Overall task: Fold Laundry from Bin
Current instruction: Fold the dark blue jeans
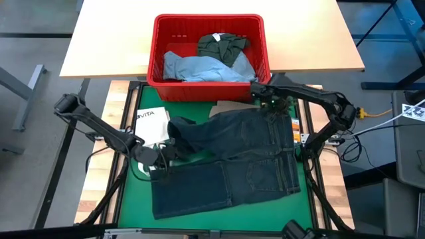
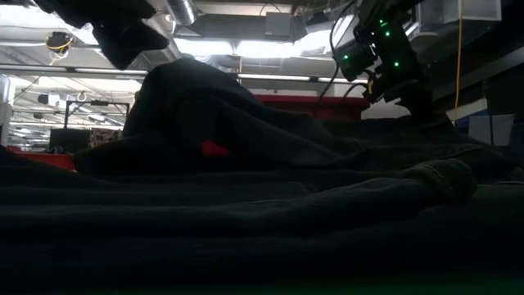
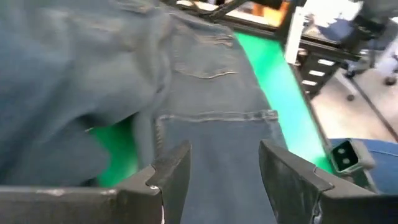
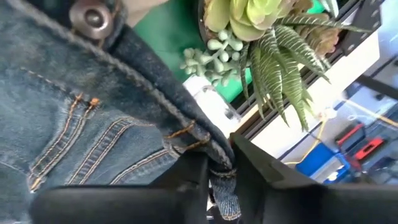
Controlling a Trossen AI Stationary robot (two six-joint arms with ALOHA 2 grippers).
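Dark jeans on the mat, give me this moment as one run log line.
dark jeans: spread on mat | right gripper: shut on waistband | left gripper: open over leg | red bin: clothes inside

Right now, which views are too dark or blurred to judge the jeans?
Low view: backlit by ceiling lights, jeans nearly black, detail lost. Left wrist view: motion blur smears the denim, open left gripper still readable. Right wrist view: sharp, right gripper pinching the waistband. High view: evenly lit, bin clear.

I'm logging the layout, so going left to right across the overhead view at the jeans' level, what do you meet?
Left hand → dark jeans → right hand at the waistband's far end.
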